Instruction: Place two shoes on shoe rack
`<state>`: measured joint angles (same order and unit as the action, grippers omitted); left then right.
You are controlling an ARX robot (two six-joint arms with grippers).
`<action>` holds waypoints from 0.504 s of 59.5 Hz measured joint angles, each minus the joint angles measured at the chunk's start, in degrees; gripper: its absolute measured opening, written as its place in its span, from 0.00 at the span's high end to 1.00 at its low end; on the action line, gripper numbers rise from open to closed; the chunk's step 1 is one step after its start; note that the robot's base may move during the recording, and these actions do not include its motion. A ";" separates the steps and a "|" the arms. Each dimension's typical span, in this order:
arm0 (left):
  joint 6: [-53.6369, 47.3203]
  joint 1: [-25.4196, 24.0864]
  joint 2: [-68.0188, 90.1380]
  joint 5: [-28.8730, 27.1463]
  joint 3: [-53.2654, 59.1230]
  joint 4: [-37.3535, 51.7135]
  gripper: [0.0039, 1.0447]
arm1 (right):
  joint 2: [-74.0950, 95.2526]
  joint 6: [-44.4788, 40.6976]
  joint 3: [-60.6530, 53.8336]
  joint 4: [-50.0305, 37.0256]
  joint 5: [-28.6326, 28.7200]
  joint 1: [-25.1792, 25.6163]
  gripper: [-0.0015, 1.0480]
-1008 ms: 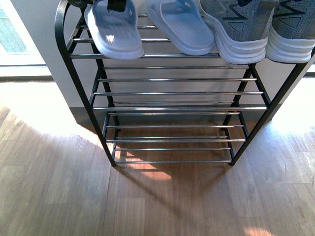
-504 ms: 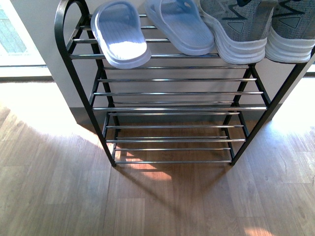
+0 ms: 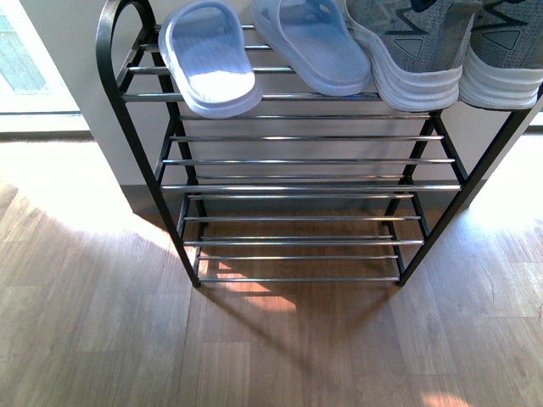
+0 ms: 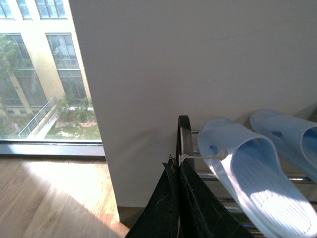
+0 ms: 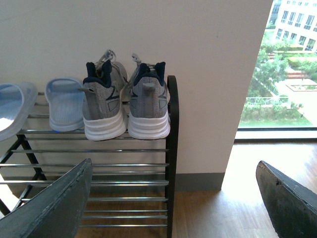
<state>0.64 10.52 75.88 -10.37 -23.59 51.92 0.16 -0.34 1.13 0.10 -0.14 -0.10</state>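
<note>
1. Both sneakers (image 5: 126,101) sit side by side at the right end of the rack's (image 3: 297,161) top tier, heels toward us, long axes running near to far.
2. Our right tool (image 5: 173,198) is spread wide and holds nothing; the sneakers lie beyond it, well apart.
3. Our left tool (image 4: 178,198) looks closed and empty, near the slippers (image 3: 263,55) on the left.
4. We judge the placing done.

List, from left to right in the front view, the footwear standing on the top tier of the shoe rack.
Left pale blue slipper → right pale blue slipper → left grey sneaker → right grey sneaker, all on the shoe rack.
</note>
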 joint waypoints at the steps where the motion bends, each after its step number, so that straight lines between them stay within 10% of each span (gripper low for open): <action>1: -0.02 -0.35 -0.76 0.26 0.96 0.09 0.99 | 0.00 0.00 0.00 0.00 0.00 0.00 0.09; 30: -0.04 -5.70 -18.73 5.92 15.54 -3.37 0.99 | 0.00 0.00 0.00 0.00 0.00 0.00 0.09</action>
<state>0.60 4.82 57.14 -4.45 -8.05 48.56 0.16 -0.34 1.13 0.10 -0.14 -0.10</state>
